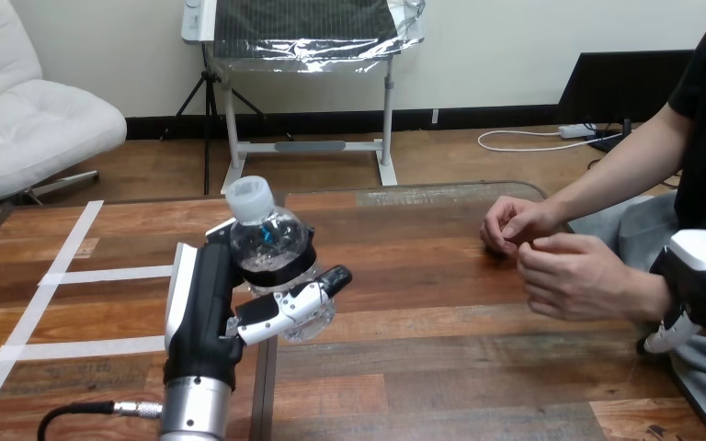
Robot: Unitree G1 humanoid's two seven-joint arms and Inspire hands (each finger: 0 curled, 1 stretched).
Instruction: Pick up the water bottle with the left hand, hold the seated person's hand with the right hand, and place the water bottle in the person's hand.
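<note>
Upright, water bottle (271, 241) in grasp of left hand (204, 299).

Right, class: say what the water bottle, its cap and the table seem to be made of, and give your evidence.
The water bottle: clear glossy plastic, probably; you see through it; it glints. Its cap: opaque matte white, likely plastic. The table: wood or wood-look planks, grain and seams showing, slight sheen.
</note>
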